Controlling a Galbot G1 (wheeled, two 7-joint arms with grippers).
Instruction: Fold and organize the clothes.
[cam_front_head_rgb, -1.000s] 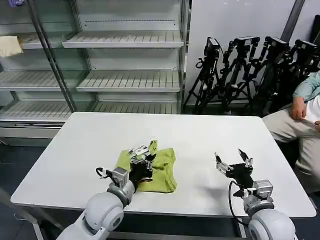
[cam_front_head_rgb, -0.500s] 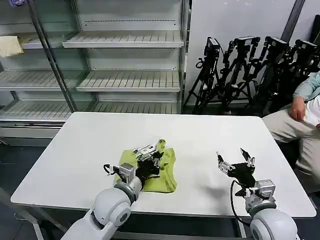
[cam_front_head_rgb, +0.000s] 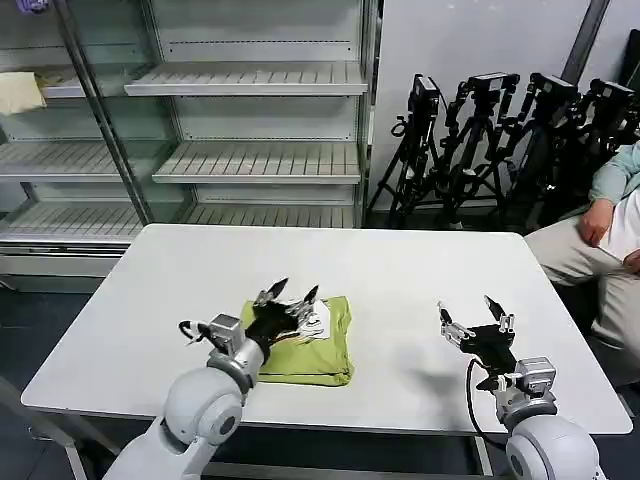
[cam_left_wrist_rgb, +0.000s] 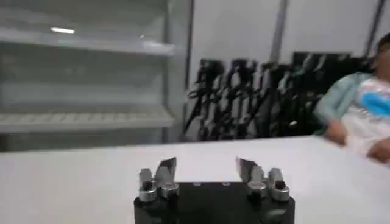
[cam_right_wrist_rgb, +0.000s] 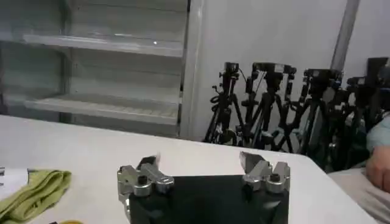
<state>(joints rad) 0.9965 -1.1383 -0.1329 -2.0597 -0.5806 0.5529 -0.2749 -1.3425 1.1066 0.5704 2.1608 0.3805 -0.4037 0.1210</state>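
The lime-green clothes lie folded in a compact rectangle on the white table, near its front edge left of centre. A white label shows on top of the fold. My left gripper hovers open well above the fold's left part, fingers pointing away from me, nothing between them. In the left wrist view the same gripper stands open over bare table. My right gripper is open and empty at the front right of the table, apart from the cloth. The right wrist view shows it open, with the clothes off to one side.
Bare shelving stands behind the table, with a pale cream cloth on a shelf at far left. Black tripods lean against the back wall. A seated person is at the right, past the table's edge.
My left gripper let go of the green fabric, opened and lifted back above it. The raised flap now lies flat, leaving a neat rectangle. The right gripper barely moved.
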